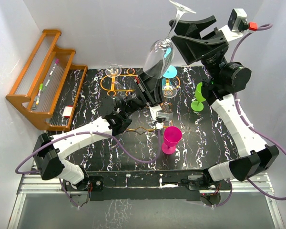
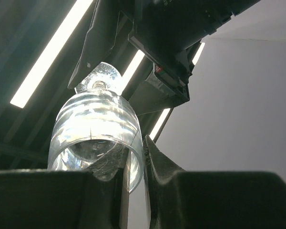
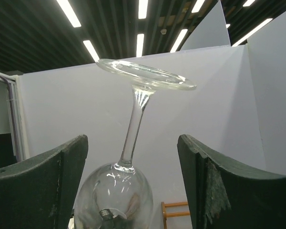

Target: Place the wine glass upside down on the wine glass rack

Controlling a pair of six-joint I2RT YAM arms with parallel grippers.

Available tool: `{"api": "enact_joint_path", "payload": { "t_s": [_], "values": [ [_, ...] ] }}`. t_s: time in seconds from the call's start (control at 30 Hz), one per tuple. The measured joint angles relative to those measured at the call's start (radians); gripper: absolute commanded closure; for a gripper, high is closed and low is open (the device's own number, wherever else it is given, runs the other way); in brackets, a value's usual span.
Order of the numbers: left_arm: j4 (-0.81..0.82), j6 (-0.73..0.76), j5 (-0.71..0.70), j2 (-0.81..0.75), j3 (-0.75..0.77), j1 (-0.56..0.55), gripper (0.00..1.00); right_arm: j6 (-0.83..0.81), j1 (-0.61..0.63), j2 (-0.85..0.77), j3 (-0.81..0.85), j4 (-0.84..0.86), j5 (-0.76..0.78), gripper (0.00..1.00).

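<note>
The clear wine glass (image 1: 158, 58) hangs upside down high above the table, foot up and tilted to the right. My left gripper (image 1: 150, 78) is shut on the wine glass's rim; in the left wrist view (image 2: 133, 162) the glass wall (image 2: 93, 129) sits between its fingers. My right gripper (image 1: 174, 32) is open, its jaws on either side of the stem without touching it; the right wrist view (image 3: 132, 140) shows the stem and foot (image 3: 148, 76) between them. The orange wire rack (image 1: 115, 82) stands on the black table below and behind the glass.
An orange wooden stepped shelf (image 1: 43, 86) stands at the left. A pink cup (image 1: 171, 138), a green cup (image 1: 199, 98) and a cyan cup (image 1: 170, 72) stand on the black marbled table (image 1: 86, 114). Another clear glass (image 1: 113, 70) sits at the rack.
</note>
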Motion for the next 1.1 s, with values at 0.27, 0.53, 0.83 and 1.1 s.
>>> {"api": "enact_joint_path", "payload": {
  "t_s": [0.27, 0.53, 0.83, 1.1],
  "values": [
    [-0.008, 0.023, 0.012, 0.0, -0.039, 0.0, 1.0, -0.027, 0.052, 0.023, 0.0, -0.005, -0.018, 0.43],
    [-0.007, 0.033, 0.009, 0.0, -0.039, 0.0, 1.0, -0.068, 0.068, 0.019, -0.005, -0.004, -0.027, 0.44],
    [-0.004, 0.05, 0.014, -0.008, -0.066, 0.001, 1.0, -0.148, 0.068, -0.043, -0.055, -0.043, -0.013, 0.6],
    [0.0, 0.06, 0.021, -0.021, -0.08, 0.0, 1.0, -0.172, 0.068, -0.048, -0.055, -0.074, -0.022, 0.67]
  ]
}}
